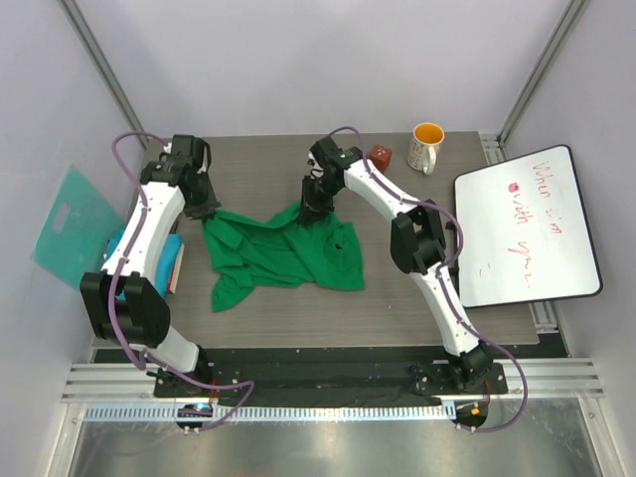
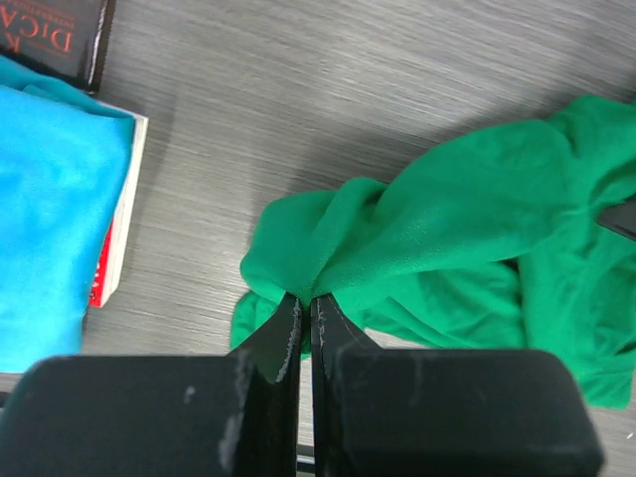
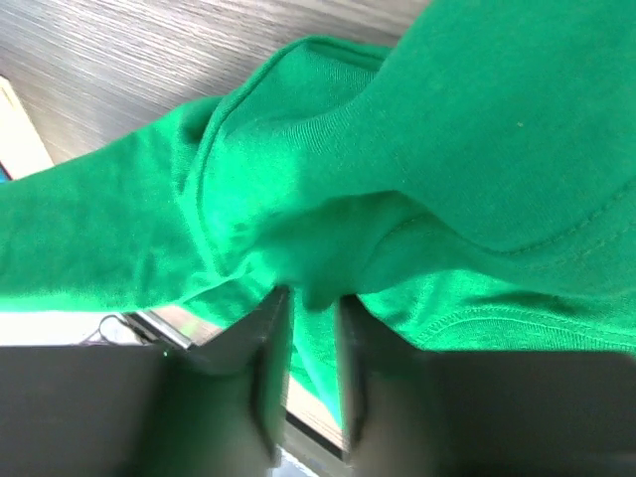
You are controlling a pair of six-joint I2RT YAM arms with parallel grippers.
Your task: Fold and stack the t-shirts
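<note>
Green t-shirt (image 1: 283, 253) lies crumpled on the middle of the table (image 1: 447, 318), unfolded, one sleeve trailing toward the near-left. Left jaws are at the shirt's far-left corner. In the left wrist view they are pressed together on a bunched edge of the green cloth, which fans out from the tips toward the table's right side. Right jaws are at the shirt's far edge, about mid-table. In the right wrist view they stand slightly parted with a fold of green cloth lying in the gap; cannot tell whether the fold is gripped. The rest of the shirt spreads on the table between the two pairs of jaws and toward the near edge. Teal-blue t-shirt (image 2: 50, 199) sits apart at the left edge, folded on top of a book (image 2: 117, 229) and not touching the green one. A mug (image 1: 426, 146) stands near the far-right corner. A whiteboard (image 1: 527, 227) overhangs the right edge. A teal board (image 1: 68, 227) lies off the table to the left.
</note>
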